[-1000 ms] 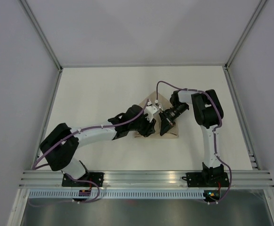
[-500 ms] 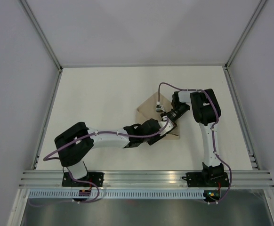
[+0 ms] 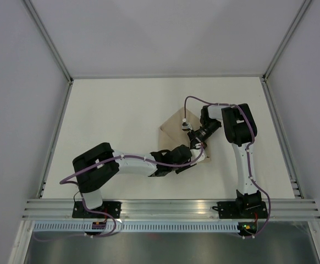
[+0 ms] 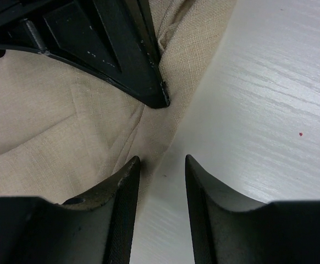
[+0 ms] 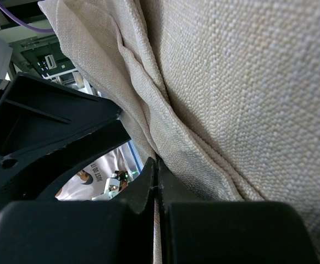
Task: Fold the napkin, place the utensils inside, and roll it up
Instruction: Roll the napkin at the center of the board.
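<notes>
The tan napkin (image 3: 172,125) lies folded on the white table (image 3: 110,115). My right gripper (image 3: 196,144) is shut on a fold of the napkin (image 5: 248,82), and cloth shows pinched between its fingertips in the right wrist view (image 5: 157,176). My left gripper (image 3: 196,156) is open and low at the napkin's near right edge. In the left wrist view (image 4: 161,165) its left finger is over the cloth (image 4: 55,137) and its right finger over bare table. The right gripper's black fingers (image 4: 121,49) are just ahead of it. No utensils are in view.
The left arm (image 3: 132,163) stretches across the near part of the table to the napkin. The left gripper's black body (image 5: 44,126) is close beside the right gripper. Metal rails edge the table on the left (image 3: 58,126) and right (image 3: 278,126).
My left arm has swung from the napkin's left side toward its near right edge, uncovering the napkin's left part. The right gripper has stayed at the napkin.
</notes>
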Available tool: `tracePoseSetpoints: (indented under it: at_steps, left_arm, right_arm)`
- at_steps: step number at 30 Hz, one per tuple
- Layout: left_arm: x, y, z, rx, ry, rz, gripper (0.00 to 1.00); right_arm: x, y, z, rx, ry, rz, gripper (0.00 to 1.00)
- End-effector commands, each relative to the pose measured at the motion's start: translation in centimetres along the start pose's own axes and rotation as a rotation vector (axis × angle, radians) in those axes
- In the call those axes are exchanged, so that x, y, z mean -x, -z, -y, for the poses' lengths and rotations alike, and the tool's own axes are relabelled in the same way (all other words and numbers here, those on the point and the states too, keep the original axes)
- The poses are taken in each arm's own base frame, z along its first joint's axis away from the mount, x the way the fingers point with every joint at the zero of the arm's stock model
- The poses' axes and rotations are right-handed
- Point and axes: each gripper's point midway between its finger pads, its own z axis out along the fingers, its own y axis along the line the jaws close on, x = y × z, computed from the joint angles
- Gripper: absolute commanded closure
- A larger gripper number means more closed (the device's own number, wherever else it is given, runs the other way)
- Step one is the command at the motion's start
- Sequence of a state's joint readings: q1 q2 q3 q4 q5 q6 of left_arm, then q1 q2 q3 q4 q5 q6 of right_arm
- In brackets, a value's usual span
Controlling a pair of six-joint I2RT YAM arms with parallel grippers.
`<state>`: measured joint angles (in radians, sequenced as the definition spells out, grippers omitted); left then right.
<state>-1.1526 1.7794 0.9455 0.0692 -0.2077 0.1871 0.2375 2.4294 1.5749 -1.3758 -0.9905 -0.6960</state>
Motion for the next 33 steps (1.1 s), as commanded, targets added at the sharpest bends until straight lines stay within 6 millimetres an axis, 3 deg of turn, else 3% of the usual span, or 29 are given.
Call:
tracePoseSetpoints:
  at_steps: [1,10,20,24,31,33]
  left_arm:
    - [2.3,-0.7,0.4,-0.010,-0.043,0.063,0.56]
    - [1.8,-2.3,0.4,0.003,-0.076,0.054,0.66]
    - [0.8,-3.5,1.9,-0.070,-0.089,0.003,0.98]
    - [0.0,-3.6,3.1,-0.159,-0.059,-0.038,0.98]
    - [-0.9,-2.7,3.3,-0.368,0.150,-0.117,0.98]
    - [-1.1,-2.4,2.7,-0.412,0.204,-0.128,0.98]
  right_arm:
    - [-0.5,-0.3,7.2,-0.157,0.094,-0.056,0.99]
    - [-0.7,-0.4,7.2,-0.139,0.088,-0.068,1.00]
    - [-0.6,-0.1,6.7,-0.128,0.096,-0.069,0.99]
    - [-0.2,0.3,6.0,-0.117,0.112,-0.052,0.98]
    - [2.2,3.7,3.2,-0.131,0.176,0.090,0.63]
    - [3.4,5.3,1.9,-0.158,0.225,0.159,0.61]
